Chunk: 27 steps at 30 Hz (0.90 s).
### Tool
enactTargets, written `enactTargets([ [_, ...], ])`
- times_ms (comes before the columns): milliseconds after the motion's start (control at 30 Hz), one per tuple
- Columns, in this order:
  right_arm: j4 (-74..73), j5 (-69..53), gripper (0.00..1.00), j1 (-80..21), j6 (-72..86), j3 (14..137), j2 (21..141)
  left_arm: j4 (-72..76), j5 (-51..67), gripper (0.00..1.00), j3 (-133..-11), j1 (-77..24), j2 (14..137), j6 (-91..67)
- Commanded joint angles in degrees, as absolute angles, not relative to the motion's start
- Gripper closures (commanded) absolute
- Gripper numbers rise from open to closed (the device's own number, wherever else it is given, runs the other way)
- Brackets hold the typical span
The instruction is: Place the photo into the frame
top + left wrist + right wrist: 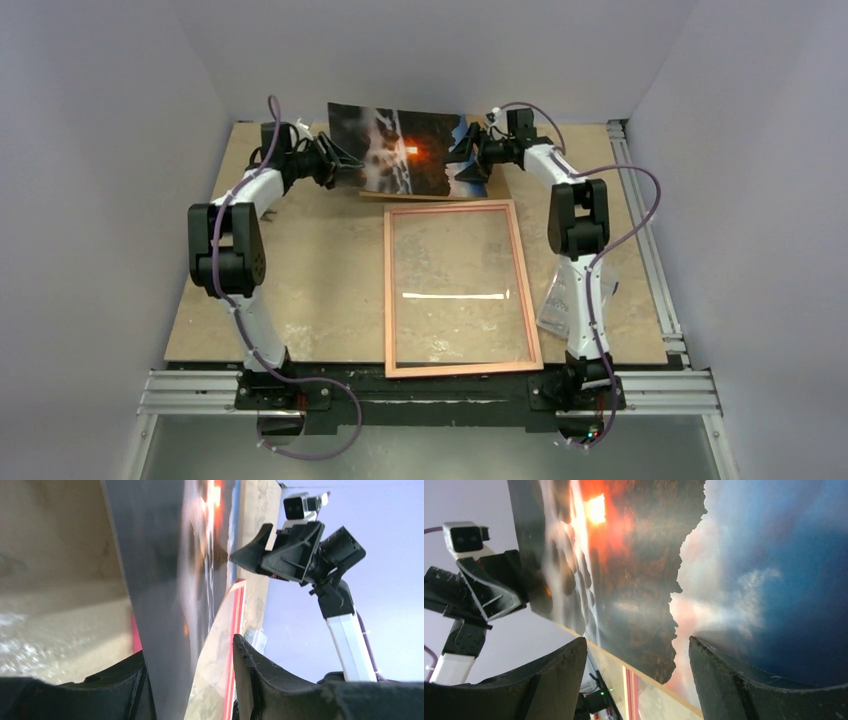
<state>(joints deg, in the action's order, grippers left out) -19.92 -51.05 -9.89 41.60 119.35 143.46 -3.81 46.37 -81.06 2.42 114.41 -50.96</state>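
The photo [400, 148] stands tilted on its long edge at the back of the table, picture side facing the arms. My left gripper [345, 166] is at its left end. In the left wrist view the jaws [189, 647] are apart, and the photo [160, 580] passes between them against the left finger. My right gripper [468, 160] is at the photo's right end. Its jaws [638, 640] are wide apart, with the photo's face [634, 570] just beyond them. The frame [388, 290] lies flat mid-table, salmon-pink side up, with a clear sheet in it.
A brown backing board [410, 196] lies flat under the photo's lower edge, touching the frame's far side. A clear plastic bag [560, 305] lies beside the right arm. Metal rails [650, 250] run along the right and near table edges. Walls close in on three sides.
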Motion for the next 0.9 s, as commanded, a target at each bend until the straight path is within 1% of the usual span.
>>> enactTargets([
  [0, -19.3, -51.5, 0.26, -10.4, 40.1, 116.6, 139.8, -4.5, 45.9, 0.57, -77.8, 0.6, 103.9, -46.7],
  [133, -18.3, -51.4, 0.26, -10.5, 39.7, 113.1, 137.8, -6.6, 43.2, 0.75, -74.5, 0.5, 99.7, -44.8],
  [200, -18.3, -51.4, 0.26, -10.5, 39.2, 111.6, 136.8, -10.2, 39.7, 0.86, -74.2, 0.5, 97.9, -42.6],
  [300, -18.9, -51.5, 0.26, -10.5, 38.2, 110.4, 135.4, -18.0, 34.5, 0.99, -75.7, 0.5, 96.0, -39.2],
  [433, -19.4, -51.1, 0.26, -10.4, 36.7, 107.4, 132.0, -20.4, 35.1, 1.00, -75.8, 0.5, 93.6, -38.9],
  [600, -19.0, -50.1, 0.26, -10.4, 35.1, 101.2, 126.6, -19.7, 35.1, 1.00, -71.2, -3.4, 88.6, -41.2],
  [767, -20.4, -48.2, 0.25, -10.4, 32.5, 93.9, 120.1, -17.2, 32.1, 1.00, -62.0, -7.3, 81.6, -46.8],
  [867, -20.5, -47.0, 0.24, -10.4, 32.9, 87.6, 114.8, -15.0, 28.0, 1.00, -54.9, -10.6, 75.8, -51.9],
])
